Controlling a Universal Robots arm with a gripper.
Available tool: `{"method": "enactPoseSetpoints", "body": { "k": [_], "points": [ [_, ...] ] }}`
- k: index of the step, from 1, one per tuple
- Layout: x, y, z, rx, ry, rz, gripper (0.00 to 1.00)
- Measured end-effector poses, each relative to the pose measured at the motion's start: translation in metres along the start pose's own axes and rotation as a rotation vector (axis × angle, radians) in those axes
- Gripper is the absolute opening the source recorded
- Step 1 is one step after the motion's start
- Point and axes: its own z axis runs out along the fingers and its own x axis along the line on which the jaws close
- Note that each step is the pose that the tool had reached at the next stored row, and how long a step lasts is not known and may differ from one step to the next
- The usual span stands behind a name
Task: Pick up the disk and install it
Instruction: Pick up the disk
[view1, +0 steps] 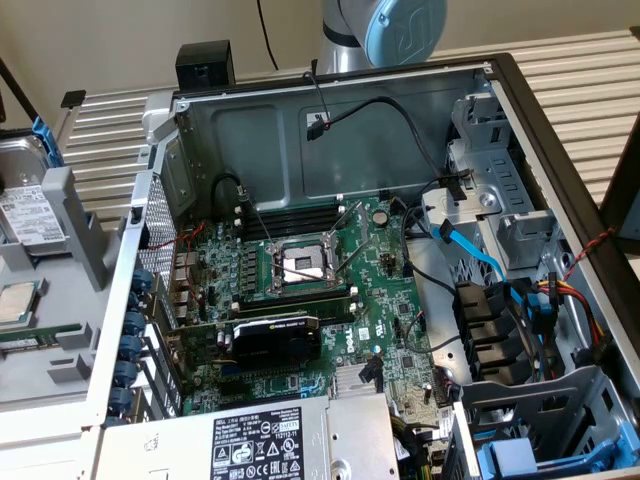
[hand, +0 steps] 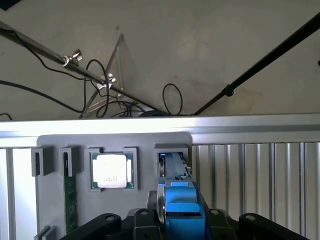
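Observation:
The disk (hand: 181, 200) stands on edge in a slot of the grey fixture (hand: 145, 150), its blue carrier facing the wrist camera. My gripper (hand: 182, 222) straddles it, and the black jaws sit tight against both sides of the carrier, so it is shut on the disk. In the exterior view the disk (view1: 28, 212) stands at the far left on the same fixture (view1: 70, 240), silver with a white label and a blue carrier edge (view1: 41, 140). The arm (view1: 385, 30) rises behind the open computer case (view1: 300, 130).
A square processor chip (hand: 112, 171) and a green memory stick (hand: 70, 197) sit in the fixture beside the disk. Inside the case are the motherboard (view1: 300, 290), loose cables (view1: 470, 250), the power-supply box (view1: 270, 440) and a drive bay with a blue carrier (view1: 540, 455) at the exterior view's lower right.

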Motion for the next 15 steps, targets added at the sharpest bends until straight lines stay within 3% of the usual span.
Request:
{"method": "enactPoseSetpoints", "body": {
  "k": [15],
  "points": [
    [0.0019, 0.0008, -0.0001, 0.0003, 0.0000, 0.000, 0.37]
  ]
}}
